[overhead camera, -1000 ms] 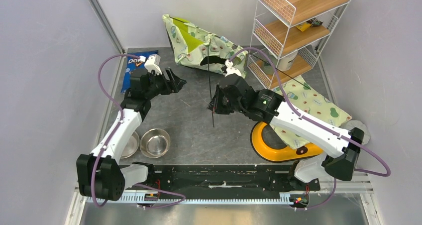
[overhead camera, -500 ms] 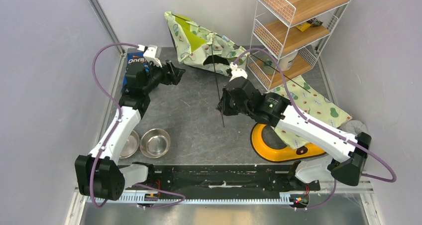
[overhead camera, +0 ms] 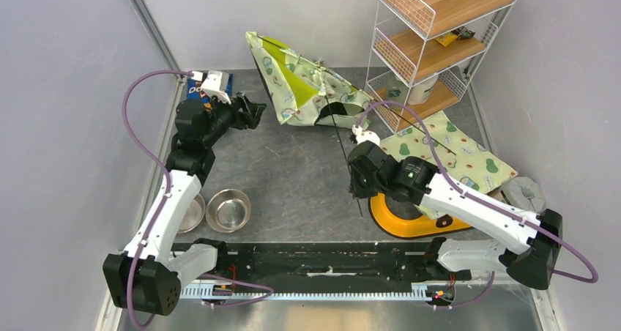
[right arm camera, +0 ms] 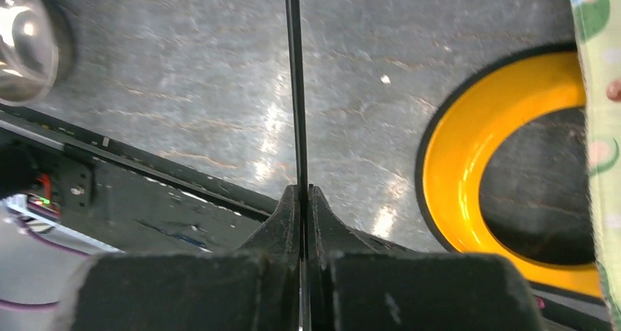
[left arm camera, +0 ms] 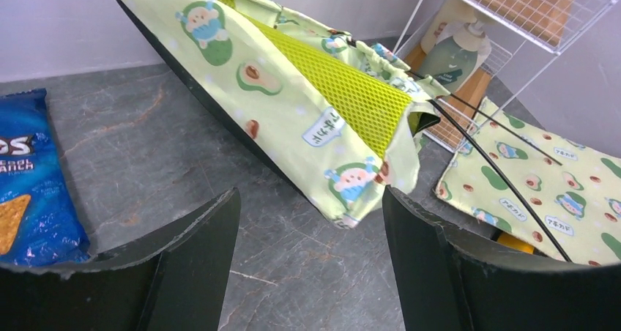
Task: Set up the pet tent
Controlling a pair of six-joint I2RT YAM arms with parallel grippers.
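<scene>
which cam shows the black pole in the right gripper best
Right wrist: the black pole is close up, pinched in the shut right gripper. Top external shows its length, hair-thin. Left wrist shows two thin poles; unclear which it is.

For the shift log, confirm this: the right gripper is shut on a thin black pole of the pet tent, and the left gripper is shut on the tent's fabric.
Not quite. The left gripper is open, gripping nothing; the left wrist view shows its jaws spread short of the pet tent. The right gripper is indeed shut on the thin black pole.
</scene>
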